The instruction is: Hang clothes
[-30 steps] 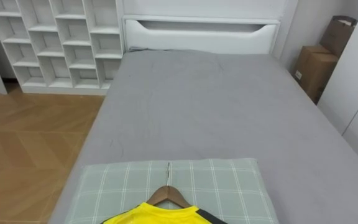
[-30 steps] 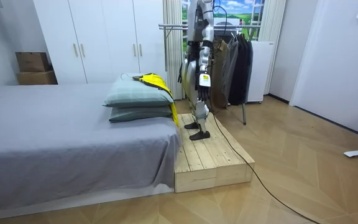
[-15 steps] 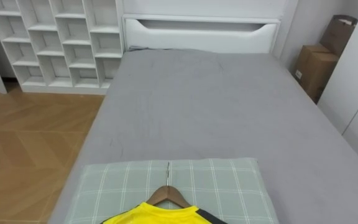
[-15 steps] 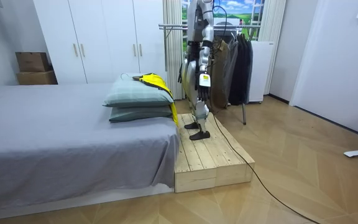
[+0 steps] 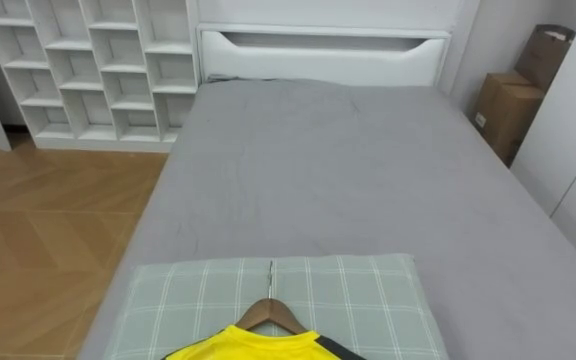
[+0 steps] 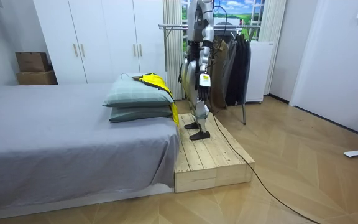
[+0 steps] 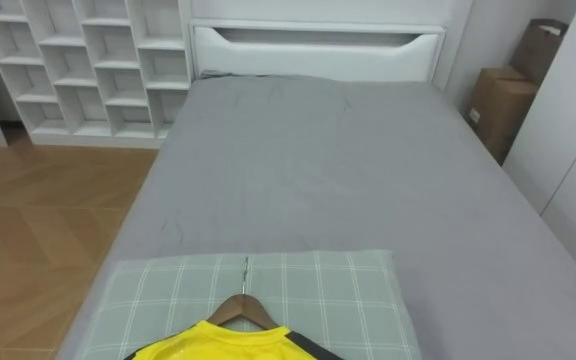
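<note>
A grey bed (image 5: 348,170) is stretching away from the robot toward white shelves (image 5: 98,70) and cardboard boxes (image 5: 513,100); the robot is standing on a wooden platform (image 6: 210,155) at the pillow end, facing the bed, with a clothes rack (image 6: 229,28) of dark garments behind it.

A yellow shirt (image 5: 253,345) is lying on a wooden hanger (image 5: 271,312) on the checked pillow (image 5: 348,300), right below the head camera and just left of centre. The hanger's bar is running across the view from left to right; its hook is pointing away from the robot, up the pillow. The shirt is sitting low and close in front, so either arm looks able to reach it, the left perhaps a touch nearer, and the hook is probably the part to take.

In the room view the left hand (image 6: 201,84) is hanging at the robot's side, clear of the shirt and touching nothing that can be seen; whether it is released or clenched I cannot tell, and the same goes for the right hand.
</note>
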Tool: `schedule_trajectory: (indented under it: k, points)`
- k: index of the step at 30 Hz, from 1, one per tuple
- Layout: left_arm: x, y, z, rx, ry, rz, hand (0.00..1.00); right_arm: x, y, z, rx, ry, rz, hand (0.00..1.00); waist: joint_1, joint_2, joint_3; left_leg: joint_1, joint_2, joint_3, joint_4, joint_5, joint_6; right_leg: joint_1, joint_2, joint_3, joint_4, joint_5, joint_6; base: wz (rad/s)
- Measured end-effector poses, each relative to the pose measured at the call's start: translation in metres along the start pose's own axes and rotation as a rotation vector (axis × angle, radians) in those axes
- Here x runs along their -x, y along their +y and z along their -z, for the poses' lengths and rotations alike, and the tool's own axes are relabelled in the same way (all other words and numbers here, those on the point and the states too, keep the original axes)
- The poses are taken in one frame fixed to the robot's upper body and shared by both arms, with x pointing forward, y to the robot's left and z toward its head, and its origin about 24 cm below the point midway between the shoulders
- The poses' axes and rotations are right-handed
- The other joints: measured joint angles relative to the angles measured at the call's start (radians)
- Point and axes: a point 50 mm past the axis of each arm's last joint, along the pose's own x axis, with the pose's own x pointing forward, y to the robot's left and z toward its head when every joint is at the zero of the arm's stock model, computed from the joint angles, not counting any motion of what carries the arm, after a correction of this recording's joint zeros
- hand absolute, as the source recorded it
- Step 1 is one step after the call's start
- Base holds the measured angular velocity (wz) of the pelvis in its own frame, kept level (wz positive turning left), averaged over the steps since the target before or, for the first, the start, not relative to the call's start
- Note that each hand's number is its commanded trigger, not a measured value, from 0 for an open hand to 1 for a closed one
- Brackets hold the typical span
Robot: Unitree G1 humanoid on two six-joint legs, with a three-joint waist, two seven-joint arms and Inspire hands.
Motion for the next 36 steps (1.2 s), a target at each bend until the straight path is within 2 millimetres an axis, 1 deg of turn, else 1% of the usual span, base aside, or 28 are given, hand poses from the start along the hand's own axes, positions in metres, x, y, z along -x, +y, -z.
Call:
schedule_trajectory:
  k: [16,24,31,36]
  points:
    - [0.000,0.000,0.001,0.007,0.003,0.000,0.00,0.000,-0.001,0.000,-0.001,0.001,0.002,0.00,0.000,0.003,-0.0004,0.001,0.000,0.001,0.000,0.000,0.000,0.000,0.000,0.000,0.000,0.000,-0.001,0.00]
    - [0.001,0.001,0.007,0.060,0.036,-0.001,0.00,0.000,-0.001,0.001,0.000,0.004,0.002,0.00,-0.001,0.004,0.0003,0.008,0.000,-0.001,-0.001,0.000,0.000,0.006,0.000,0.000,0.001,0.001,-0.001,0.00]
    - [0.001,0.004,0.016,0.048,0.072,-0.044,0.00,0.000,-0.001,0.001,0.007,0.007,0.001,0.00,0.000,0.004,0.0008,0.015,0.000,-0.001,-0.001,-0.001,0.001,0.013,-0.001,-0.002,-0.001,0.001,-0.001,0.00]
    - [0.001,0.006,0.018,0.045,0.075,-0.074,0.00,0.000,-0.001,0.001,0.007,0.008,0.003,0.00,0.000,0.005,0.0007,0.013,-0.001,-0.001,-0.001,-0.001,0.001,0.013,-0.001,-0.003,-0.004,0.000,-0.001,0.00]
